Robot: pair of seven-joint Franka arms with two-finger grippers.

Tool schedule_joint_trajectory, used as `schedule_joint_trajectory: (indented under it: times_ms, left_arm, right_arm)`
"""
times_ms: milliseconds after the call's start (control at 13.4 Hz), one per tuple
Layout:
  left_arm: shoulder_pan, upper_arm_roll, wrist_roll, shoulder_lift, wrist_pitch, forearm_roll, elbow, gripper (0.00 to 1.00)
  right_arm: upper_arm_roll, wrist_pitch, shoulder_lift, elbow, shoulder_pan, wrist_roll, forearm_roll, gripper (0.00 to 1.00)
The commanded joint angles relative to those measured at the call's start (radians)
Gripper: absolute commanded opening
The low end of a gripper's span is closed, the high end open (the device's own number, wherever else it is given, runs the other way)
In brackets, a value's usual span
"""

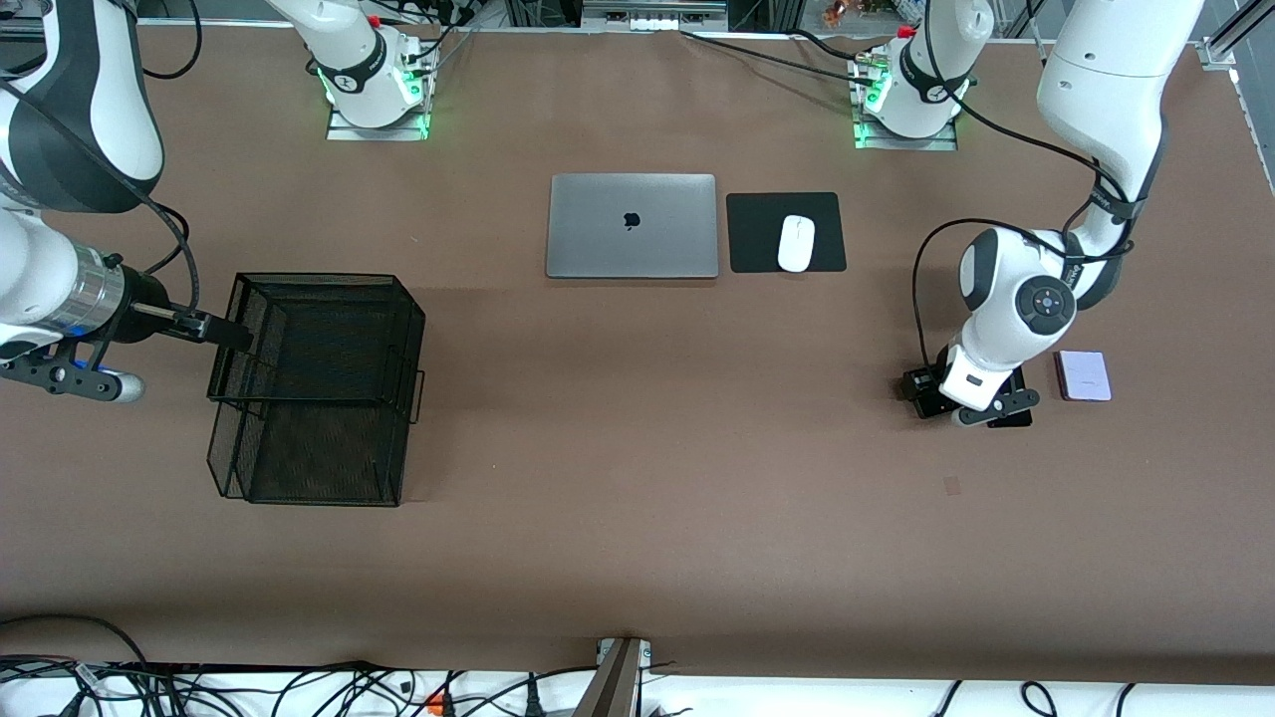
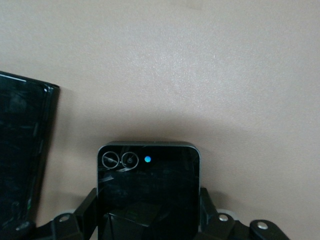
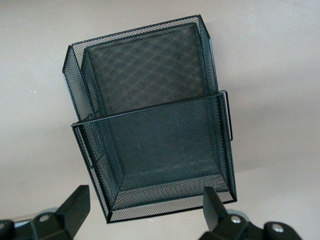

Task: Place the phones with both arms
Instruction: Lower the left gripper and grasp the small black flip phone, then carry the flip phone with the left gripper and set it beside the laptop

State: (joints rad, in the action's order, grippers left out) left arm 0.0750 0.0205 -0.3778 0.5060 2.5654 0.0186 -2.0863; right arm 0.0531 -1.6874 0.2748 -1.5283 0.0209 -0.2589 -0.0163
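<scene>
My left gripper point(image 1: 981, 408) is down at the table at the left arm's end. In the left wrist view its fingers point(image 2: 86, 210) press both sides of the small squarish black phone point(image 2: 148, 192), whose corner shows in the front view point(image 1: 1012, 419). The long slim black phone point(image 2: 22, 160) lies right beside it. The pale lilac-white phone point(image 1: 1084, 376) lies on the table just past the gripper, toward the table's end. My right gripper point(image 1: 234, 334) is open and empty point(image 3: 145, 212), held in the air by the edge of a black mesh basket point(image 1: 319, 468) point(image 3: 150, 150).
A closed grey laptop point(image 1: 632, 225) lies mid-table near the robots' bases. Beside it a white mouse point(image 1: 796, 243) sits on a black pad point(image 1: 757, 234). The mesh basket stands at the right arm's end of the table.
</scene>
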Motion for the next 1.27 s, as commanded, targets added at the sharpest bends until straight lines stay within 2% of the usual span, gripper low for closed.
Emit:
schedule_joint_trajectory:
  times_ms: [0, 225, 449, 599, 899, 1048, 1198]
  left_arm:
    - [0.031, 0.003, -0.023, -0.004, -0.181, 0.017, 0.153, 0.0]
    - [0.138, 0.003, -0.053, 0.0, -0.315, 0.006, 0.261, 0.0]
    - [0.262, 0.001, -0.117, 0.054, -0.34, 0.004, 0.353, 0.0]
    - [0.345, 0.001, -0.194, 0.119, -0.34, -0.002, 0.434, 0.0]
    - [0.524, 0.003, -0.41, 0.313, -0.335, -0.055, 0.679, 0.0]
    - [0.577, 0.003, -0.446, 0.382, -0.327, -0.052, 0.771, 0.0]
    - [0.618, 0.004, -0.446, 0.426, -0.283, -0.049, 0.821, 0.0]
  right_arm:
    - [0.004, 0.002, -0.008, 0.003, 0.007, -0.01, -0.013, 1.0]
    - [0.004, -0.018, 0.0, 0.003, 0.01, -0.011, -0.013, 1.0]
    - [0.002, -0.018, 0.001, 0.002, 0.01, -0.013, -0.013, 1.0]
    - [0.001, -0.018, 0.001, 0.003, 0.011, -0.011, -0.008, 1.0]
    - [0.001, -0.051, 0.021, 0.005, 0.021, 0.001, 0.001, 1.0]
    - [0.001, -0.086, 0.035, 0.005, 0.021, 0.003, -0.001, 1.0]
    - [0.001, -0.107, 0.035, 0.005, 0.022, 0.001, -0.001, 1.0]
